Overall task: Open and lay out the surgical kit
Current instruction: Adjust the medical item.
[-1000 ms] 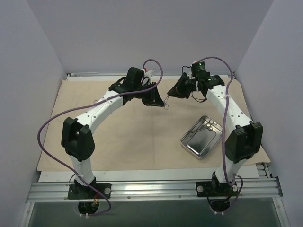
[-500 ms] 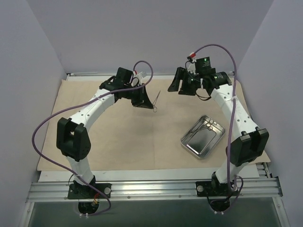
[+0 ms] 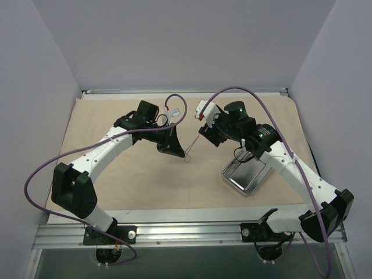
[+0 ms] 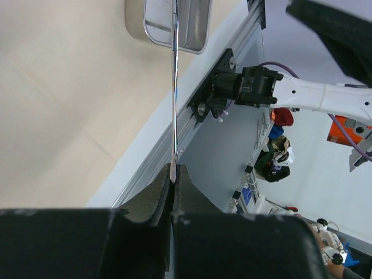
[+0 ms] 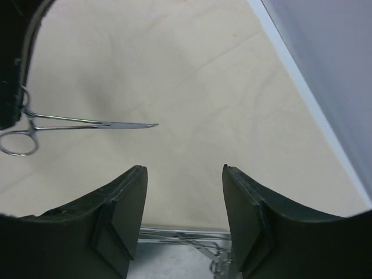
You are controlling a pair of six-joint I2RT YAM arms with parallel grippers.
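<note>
The surgical kit's beige cloth wrap lies spread flat over the table. Its small steel tray sits at the near right, partly under my right forearm. My left gripper hangs above the cloth's middle, shut on a thin scissor-like instrument. In the left wrist view my left gripper pinches the instrument, which runs straight out toward the tray. My right gripper faces it, open and empty. In the right wrist view my right gripper is clear of the instrument, whose tip points right.
An aluminium rail runs along the table's near edge, with both arm bases on it. Grey walls close in the left, right and back. Purple cables loop off both arms.
The right gripper opened and let go of the instrument, and the left gripper shut on it. Both arms then moved toward the table's near edge, the right one swinging over the tray.
</note>
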